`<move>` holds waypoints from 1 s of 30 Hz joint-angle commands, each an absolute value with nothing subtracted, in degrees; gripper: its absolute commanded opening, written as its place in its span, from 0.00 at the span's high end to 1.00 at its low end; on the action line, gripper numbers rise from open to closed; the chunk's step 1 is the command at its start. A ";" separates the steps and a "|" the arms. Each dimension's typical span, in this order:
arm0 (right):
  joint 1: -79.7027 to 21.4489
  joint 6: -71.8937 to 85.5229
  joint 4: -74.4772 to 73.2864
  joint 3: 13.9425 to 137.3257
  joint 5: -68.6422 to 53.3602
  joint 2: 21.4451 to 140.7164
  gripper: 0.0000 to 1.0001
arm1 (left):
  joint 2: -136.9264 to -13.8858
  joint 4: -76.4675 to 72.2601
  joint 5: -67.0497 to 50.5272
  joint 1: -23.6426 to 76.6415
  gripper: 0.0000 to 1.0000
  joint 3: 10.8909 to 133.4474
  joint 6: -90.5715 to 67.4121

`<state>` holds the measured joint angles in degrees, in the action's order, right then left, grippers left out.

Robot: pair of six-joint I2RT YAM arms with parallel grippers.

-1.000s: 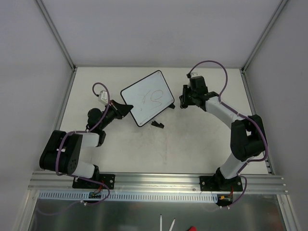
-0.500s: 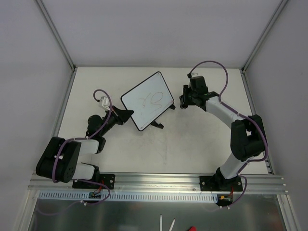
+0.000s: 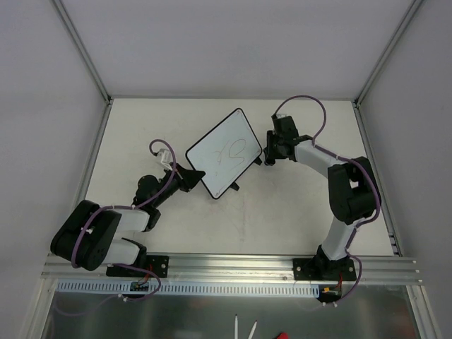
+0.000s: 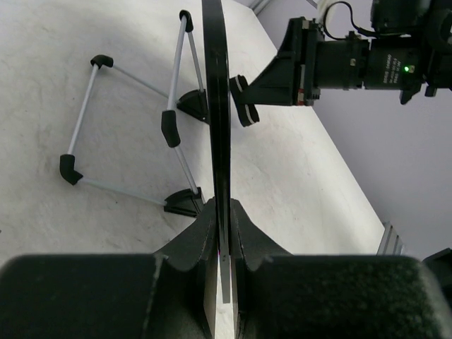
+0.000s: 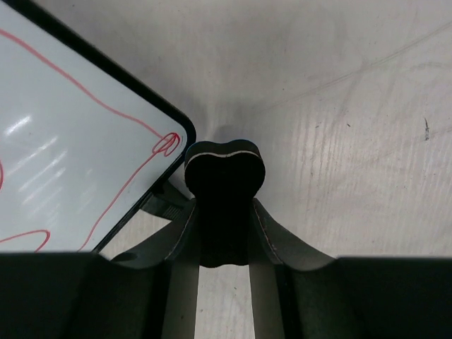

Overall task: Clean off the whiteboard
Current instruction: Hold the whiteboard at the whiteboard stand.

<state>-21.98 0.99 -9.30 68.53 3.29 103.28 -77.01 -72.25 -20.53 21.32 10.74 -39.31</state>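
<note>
The whiteboard point(image 3: 226, 150) is white with a thin black rim and carries red scribbles point(image 5: 106, 106). It is tilted up off the table. My left gripper point(image 3: 193, 176) is shut on its lower left edge; in the left wrist view the whiteboard point(image 4: 215, 106) shows edge-on between the fingers point(image 4: 201, 229). A small black bone-shaped eraser point(image 5: 224, 185) is clamped in my shut right gripper point(image 3: 268, 151), right beside the whiteboard's right corner point(image 5: 173, 141). I cannot tell whether the eraser point(image 4: 240, 100) touches the whiteboard.
A wire stand with black feet point(image 4: 127, 134) hangs behind the whiteboard, two feet showing below it point(image 3: 234, 187). Metal frame posts and white walls bound the table point(image 3: 304, 205) at the back and sides. A rail point(image 3: 233, 267) runs along the near edge.
My left arm has carried the whiteboard right and a little toward me, turning it. The right gripper with the eraser has shifted slightly left, down to the whiteboard's right corner.
</note>
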 commanded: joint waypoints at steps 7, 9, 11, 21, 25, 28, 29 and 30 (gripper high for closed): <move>-21.80 2.37 -7.65 72.43 6.50 106.70 1.00 | -77.87 -89.21 -22.24 23.38 1.00 8.44 -36.83; -21.71 2.55 -6.95 72.16 6.24 107.22 1.00 | -78.31 -89.30 -22.50 23.47 1.00 8.26 -36.65; -21.88 3.43 -6.16 71.20 5.80 107.40 1.00 | -78.92 -89.56 -22.76 23.47 1.00 8.09 -36.56; -24.17 6.24 -3.43 67.15 4.48 106.97 1.00 | -82.53 -89.74 -24.17 22.94 1.00 9.05 -35.07; -25.48 7.03 -3.08 65.66 3.96 106.26 1.00 | -83.14 -88.59 -26.01 21.10 1.00 9.84 -34.89; -27.06 7.64 -2.29 64.95 4.22 105.73 1.00 | -84.20 -89.03 -29.26 18.46 1.00 10.37 -35.77; -27.42 7.82 -2.11 64.60 4.22 105.65 1.00 | -84.81 -89.12 -30.40 17.76 1.00 10.63 -36.03; -27.86 8.00 -2.02 64.51 4.48 105.64 1.00 | -85.08 -89.12 -32.24 16.27 1.00 10.98 -36.38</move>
<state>-24.43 5.21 -1.91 66.08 7.62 107.00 -83.50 -75.55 -25.58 18.83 9.61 -39.00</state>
